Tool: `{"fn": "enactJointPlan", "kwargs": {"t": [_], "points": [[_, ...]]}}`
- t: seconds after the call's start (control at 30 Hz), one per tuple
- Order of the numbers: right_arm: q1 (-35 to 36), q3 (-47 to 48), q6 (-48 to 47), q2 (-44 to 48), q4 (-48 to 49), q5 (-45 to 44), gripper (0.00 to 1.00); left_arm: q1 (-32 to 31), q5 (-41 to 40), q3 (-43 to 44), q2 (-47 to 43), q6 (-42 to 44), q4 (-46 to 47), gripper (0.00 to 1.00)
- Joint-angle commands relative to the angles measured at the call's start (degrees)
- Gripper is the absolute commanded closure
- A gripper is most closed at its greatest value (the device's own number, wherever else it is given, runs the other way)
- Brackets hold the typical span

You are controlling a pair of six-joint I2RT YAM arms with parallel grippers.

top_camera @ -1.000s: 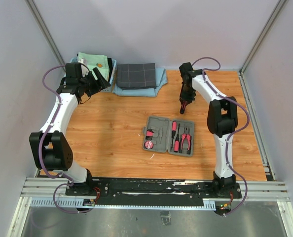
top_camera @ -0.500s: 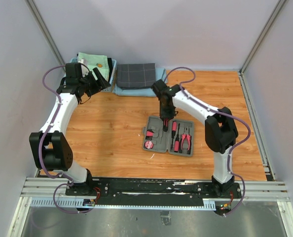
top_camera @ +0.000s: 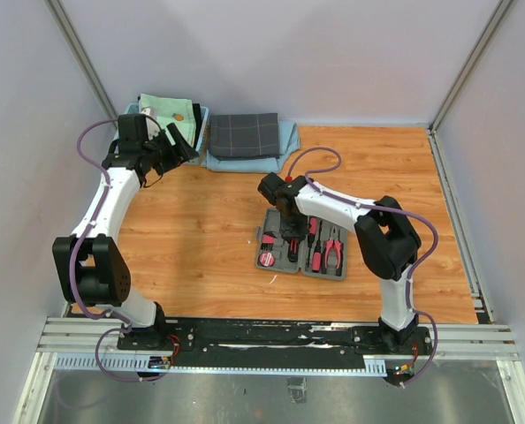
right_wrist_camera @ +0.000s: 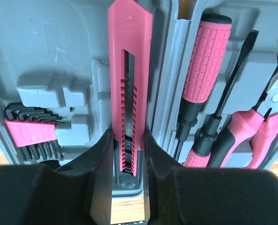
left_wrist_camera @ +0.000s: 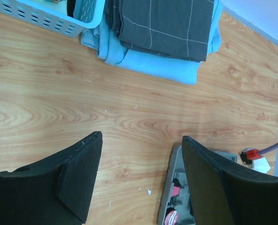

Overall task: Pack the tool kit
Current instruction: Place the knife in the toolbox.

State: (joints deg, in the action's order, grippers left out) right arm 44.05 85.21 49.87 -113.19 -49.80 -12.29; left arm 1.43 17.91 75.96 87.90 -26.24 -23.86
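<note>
While the case (top_camera: 285, 231) lies open on the table (top_camera: 201, 230), the knife (right_wrist_camera: 128, 84) sits over its left half, pinched at one end by the right gripper (right_wrist_camera: 128, 140), fingers nearly closed; screwdrivers (right_wrist_camera: 207, 61) and pliers (right_wrist_camera: 251, 126) fill the right half; the left gripper (left_wrist_camera: 141, 140) hangs wide open, empty, near the basket (left_wrist_camera: 45, 18)

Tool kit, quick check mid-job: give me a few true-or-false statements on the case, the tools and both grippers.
1. The right gripper is shut on the pink knife over the open case. True.
2. The pliers lie in the case. True.
3. The left gripper holds a tool. False: it is open and empty, above the table.
4. The case is closed. False: it lies open.
5. The hex keys are missing. False: they sit in the case.
</note>
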Motion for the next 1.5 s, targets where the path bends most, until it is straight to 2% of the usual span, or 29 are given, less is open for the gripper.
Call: {"fn": "enactJointPlan", "kwargs": {"t": [0.0,0.77,1.27,1.37,1.47], "points": [[0.87,-3.28,4.05,1.6,0.27,-1.65,0.9,0.28,0.69,-0.78,-2.44,-0.26,0.15,0.27],[3.08,-5.49,5.32,4.24,-0.4,0.08,0.92,0.25,0.79,-0.55,-1.31,-0.56,0.61,0.27],[2.4,-7.75,7.03,4.01,-1.29,-0.12,0.88,0.26,0.94,-0.3,-0.46,-0.81,1.09,0.27],[2.36,-7.33,7.11,4.04,-1.97,-0.72,0.85,0.29,1.16,-0.26,-0.25,-1.0,1.1,0.27],[2.36,-6.55,7.06,3.65,-3.26,-1.25,0.73,0.25,1.24,0.01,-0.06,-1.01,1.1,0.27]]}}
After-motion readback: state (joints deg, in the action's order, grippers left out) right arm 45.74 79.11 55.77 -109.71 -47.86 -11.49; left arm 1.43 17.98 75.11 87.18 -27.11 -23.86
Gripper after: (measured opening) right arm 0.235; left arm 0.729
